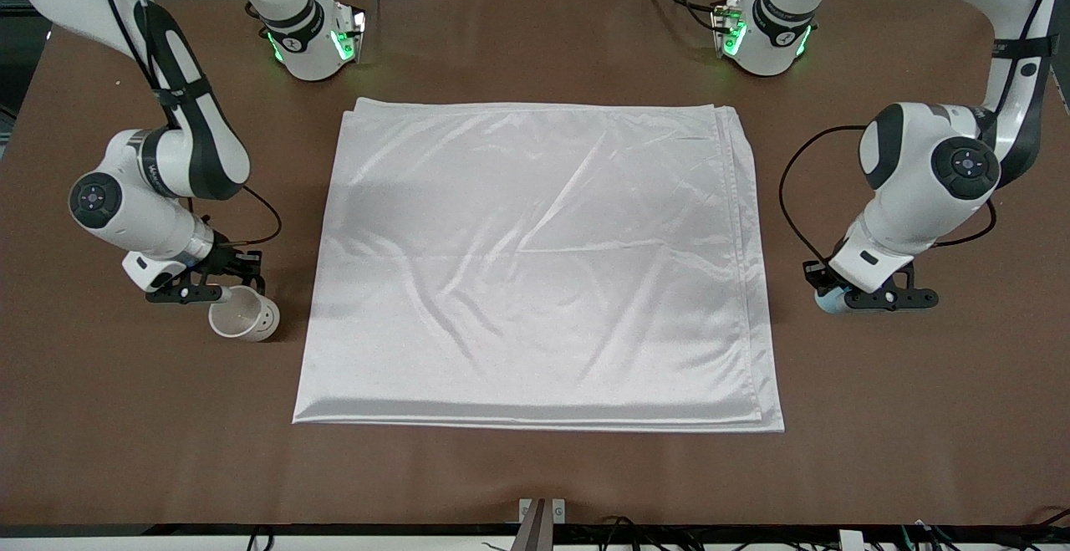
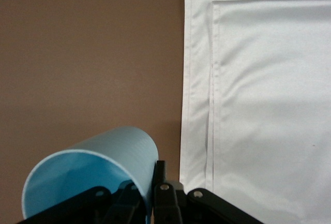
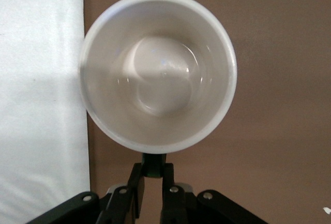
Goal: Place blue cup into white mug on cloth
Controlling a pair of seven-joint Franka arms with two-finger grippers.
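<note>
Brown table point(image 1: 535, 476) carried the cloth. Blue cup point(image 2: 98, 169) was held off the cloth, toward the left arm's end, its wall clamped by the left gripper point(image 2: 150, 203). White mug point(image 3: 158, 71) was held beside the cloth point(image 1: 535, 267) toward the right arm's end, its handle pinched in the right gripper point(image 3: 152, 182).

Brown table point(image 1: 535, 467) – cables point(image 1: 635, 526) along near edge.
</note>
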